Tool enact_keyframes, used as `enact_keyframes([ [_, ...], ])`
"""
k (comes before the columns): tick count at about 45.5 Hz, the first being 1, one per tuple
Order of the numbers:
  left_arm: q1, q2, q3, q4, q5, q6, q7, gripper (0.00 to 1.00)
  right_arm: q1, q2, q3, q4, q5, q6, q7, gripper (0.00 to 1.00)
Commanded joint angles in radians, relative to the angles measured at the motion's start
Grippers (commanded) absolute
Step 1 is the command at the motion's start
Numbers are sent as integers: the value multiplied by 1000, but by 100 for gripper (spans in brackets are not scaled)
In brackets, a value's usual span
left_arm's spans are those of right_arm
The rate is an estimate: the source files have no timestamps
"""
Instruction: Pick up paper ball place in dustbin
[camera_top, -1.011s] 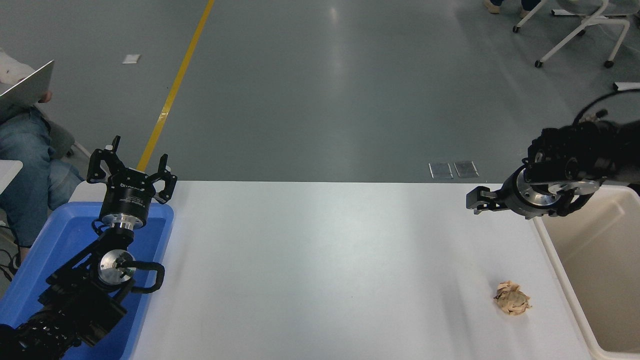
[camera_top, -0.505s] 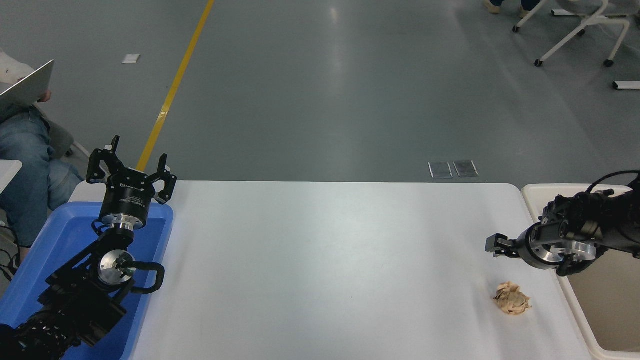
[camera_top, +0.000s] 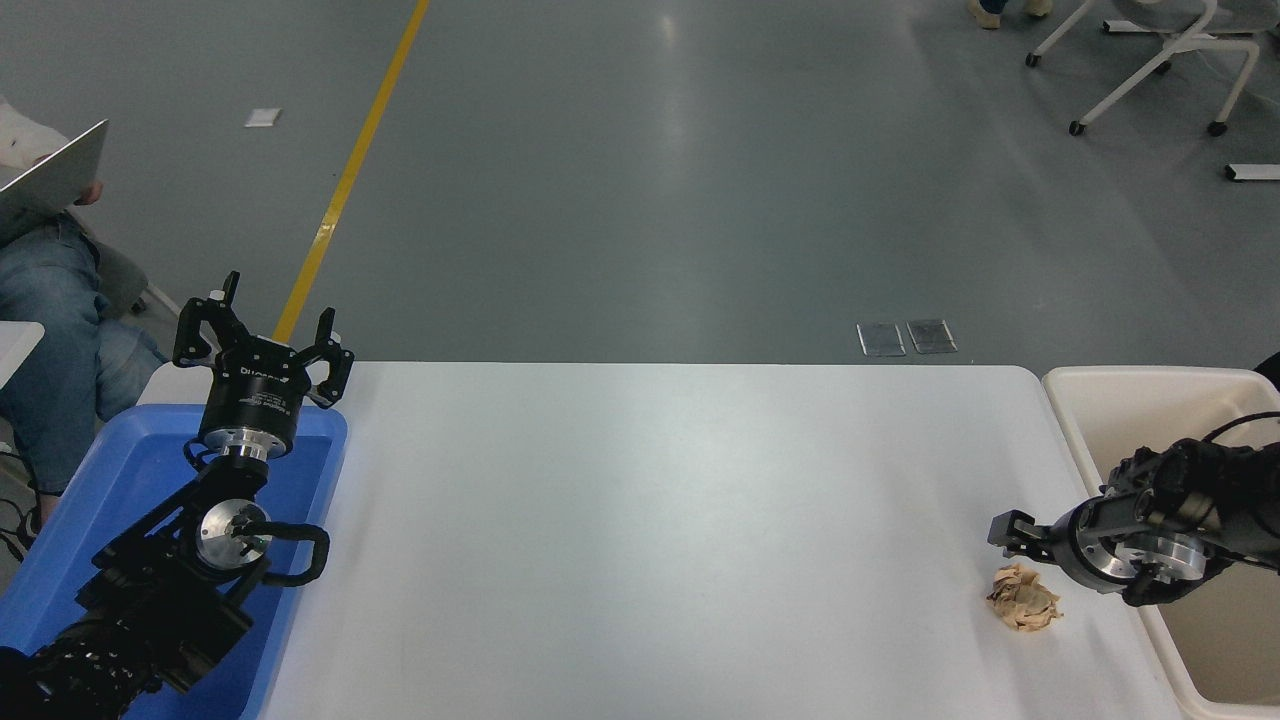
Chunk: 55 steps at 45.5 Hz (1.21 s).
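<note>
Just beyond the roundish paper ball (camera_top: 1023, 598), right end effector (camera_top: 1012, 528) points mostly down.

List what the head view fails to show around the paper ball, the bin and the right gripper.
- Right gripper: seen side-on, only one dark tip clear; open or shut cannot be told.
- Gap between the gripper and the paper ball: height above the ball unreadable from this high angle.
- Dustbin: cut off by the right and bottom edges, partly covered by the right arm; contents unknown.
- Underside of the paper ball: hidden against the table.
</note>
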Motion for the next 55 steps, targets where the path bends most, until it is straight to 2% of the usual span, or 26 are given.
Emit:
enact_keyframes([
  [1,1,0,0,1,0,0,0,99,-32,-13,48,0,1,-1,0,100],
  [21,1,0,0,-1,0,0,0,99,-45,-12,59,10,-2,-4,1,100],
  [25,-1,0,0,-1,0,0,0,99,-55,-10,57,10,-19,-26,3,97],
  [27,1,0,0,-1,0,0,0,99,-60,-7,57,10,-21,-41,5,91],
  [30,1,0,0,1,0,0,0,99,-65,-6,57,13,-21,-49,5,74],
  [31,-1,0,0,1,0,-1,0,99,-65,-6,56,16,-22,-49,5,64],
  [34,1,0,0,-1,0,-1,0,99,-65,-6,53,19,-31,-49,5,25],
  [35,1,1,0,-1,0,-1,0,99,-65,-6,51,20,-40,-49,5,16],
  [37,1,0,0,-1,0,-1,0,99,-63,-9,51,33,-63,-49,5,8],
  [42,1,0,0,-1,0,-1,0,99,-55,-13,53,50,-106,-49,6,0],
  [55,1,1,0,-1,0,-1,0,99,47,-38,28,97,-116,-46,8,0],
])
